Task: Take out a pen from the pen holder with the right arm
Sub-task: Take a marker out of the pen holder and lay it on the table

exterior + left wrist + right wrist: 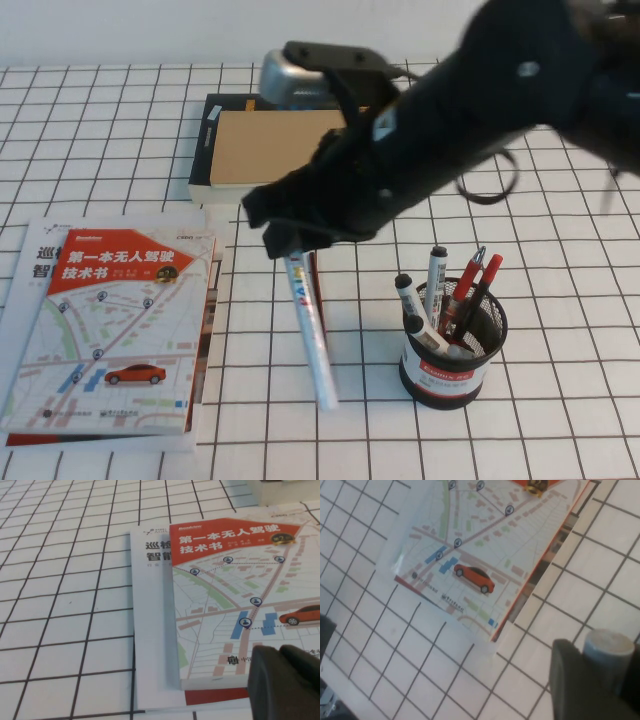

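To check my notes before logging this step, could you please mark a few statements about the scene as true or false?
The right gripper holds a pen outside the pen holder. True.
The pen holder is empty. False: other pens stand in it.
The held pen is level. False: it slants downward from the gripper.
The left gripper hovers over the map-cover book. True.
That book's cover shows a blue car. False: a red car.
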